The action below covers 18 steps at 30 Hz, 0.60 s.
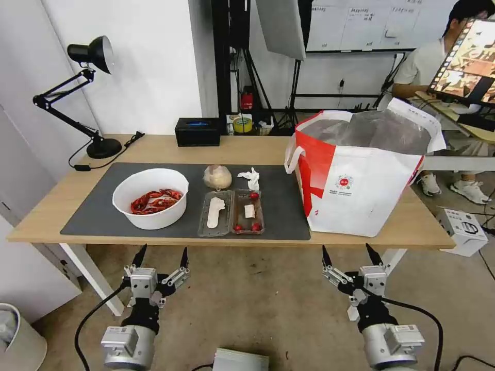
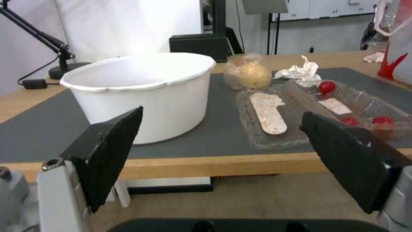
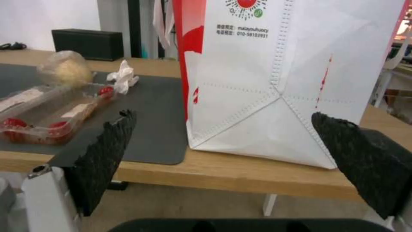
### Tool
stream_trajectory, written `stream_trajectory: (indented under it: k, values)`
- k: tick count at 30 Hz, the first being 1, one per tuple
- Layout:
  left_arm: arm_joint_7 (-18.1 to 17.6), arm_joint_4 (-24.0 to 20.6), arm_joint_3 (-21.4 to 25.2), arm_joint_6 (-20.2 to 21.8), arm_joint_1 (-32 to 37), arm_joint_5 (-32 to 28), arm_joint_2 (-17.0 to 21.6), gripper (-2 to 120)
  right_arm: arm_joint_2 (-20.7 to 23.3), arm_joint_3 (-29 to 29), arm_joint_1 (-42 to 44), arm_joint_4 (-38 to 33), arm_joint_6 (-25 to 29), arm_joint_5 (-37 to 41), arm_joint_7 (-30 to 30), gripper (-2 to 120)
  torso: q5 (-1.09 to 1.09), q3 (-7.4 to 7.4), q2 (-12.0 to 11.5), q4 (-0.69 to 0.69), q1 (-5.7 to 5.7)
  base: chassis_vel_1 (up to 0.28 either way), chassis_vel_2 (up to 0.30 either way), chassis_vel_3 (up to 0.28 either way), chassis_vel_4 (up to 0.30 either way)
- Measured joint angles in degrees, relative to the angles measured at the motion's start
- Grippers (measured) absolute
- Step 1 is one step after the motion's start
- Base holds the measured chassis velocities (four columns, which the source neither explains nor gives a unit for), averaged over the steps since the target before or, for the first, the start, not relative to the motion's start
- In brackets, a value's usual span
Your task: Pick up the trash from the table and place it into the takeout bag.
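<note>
1. Your left gripper (image 1: pixel 161 256) and right gripper (image 1: pixel 350 253) hang spread and empty, short of the table (image 1: pixel 46 214).
2. Reach the crayfish bowl (image 1: pixel 151 198) on the mat; grip its rim level, then carry to the takeout bag (image 1: pixel 361 180).

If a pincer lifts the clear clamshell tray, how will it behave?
The clamshell tray looks thin and lies open, so it would probably flex and feel light. The loose red bits inside may roll or spill if it tilts. Its smooth plastic could be slippery.
</note>
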<state>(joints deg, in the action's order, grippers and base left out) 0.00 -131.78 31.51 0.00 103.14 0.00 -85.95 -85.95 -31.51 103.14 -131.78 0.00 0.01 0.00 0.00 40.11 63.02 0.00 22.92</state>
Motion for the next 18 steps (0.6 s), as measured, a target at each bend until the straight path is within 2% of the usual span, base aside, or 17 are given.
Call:
stream_trajectory:
  k: [5, 8, 10, 11, 12, 14, 15, 16, 17, 18]
  values:
    - [-0.23, 0.05, 0.05, 0.08, -0.17, -0.78, 0.36, 100, 0.31, -0.20, 0.00, 0.00, -0.11, 0.26, 0.08, 100, -0.01, 0.00, 0.00, 0.01, 0.00, 0.000, 0.000, 0.000, 0.000]
    - [-1.54, 0.36, 0.46, 0.98, -0.99, -4.14, 2.12, 100, 1.30, -0.71, 0.02, 0.02, -0.54, 1.21, 0.33, 100, 0.02, 0.00, 0.00, 0.00, 0.00, 0.000, 0.000, 0.000, 0.000]
    - [-3.60, 0.86, 1.11, 2.44, -2.33, -9.48, 4.88, 100, 6.05, -3.63, 0.24, 0.23, -3.00, 5.87, 1.81, 100, 0.00, 0.00, 0.00, 0.00, 0.00, 0.000, 0.000, 0.000, 0.000]
    - [-3.60, 0.86, 1.11, 2.44, -2.33, -9.48, 4.88, 100, 6.05, -3.63, 0.24, 0.23, -3.00, 5.87, 1.81, 100, 0.00, 0.00, 0.00, 0.00, 0.00, 0.000, 0.000, 0.000, 0.000]
    - [-4.54, 1.07, 1.39, 3.06, -2.93, -11.84, 6.08, 100, 8.47, -5.09, 0.33, 0.35, -4.25, 8.20, 2.61, 100, 0.01, 0.00, 0.00, 0.00, 0.00, 0.000, 0.000, 0.000, 0.000]
    - [-4.54, 1.07, 1.39, 3.06, -2.93, -11.84, 6.08, 100, 8.47, -5.09, 0.33, 0.35, -4.25, 8.20, 2.61, 100, 0.01, 0.00, 0.00, 0.00, 0.00, 0.000, 0.000, 0.000, 0.000]
    - [-6.63, 1.59, 2.02, 4.58, -4.26, -17.32, 8.93, 100, 14.20, -8.57, 0.61, 0.62, -7.24, 13.86, 4.42, 100, 0.01, 0.00, 0.00, 0.00, 0.00, 0.000, 0.000, 0.000, 0.000]
    - [-7.44, 1.81, 2.28, 5.14, -4.81, -19.45, 10.02, 100, 16.24, -9.82, 0.69, 0.70, -8.29, 15.85, 5.07, 100, 0.01, 0.00, 0.00, 0.00, 0.00, 0.000, 0.000, 0.000, 0.000]
    - [-7.44, 1.81, 2.28, 5.14, -4.81, -19.45, 10.02, 100, 16.24, -9.82, 0.69, 0.70, -8.29, 15.85, 5.07, 100, 0.01, 0.00, 0.00, 0.00, 0.00, 0.000, 0.000, 0.000, 0.000]
    - [-8.56, 2.09, 2.62, 5.91, -5.54, -22.31, 11.50, 100, 19.33, -11.67, 0.84, 0.85, -9.86, 18.85, 6.02, 100, 0.00, 0.00, 0.00, 0.00, 0.00, 0.000, 0.000, 0.000, 0.000]
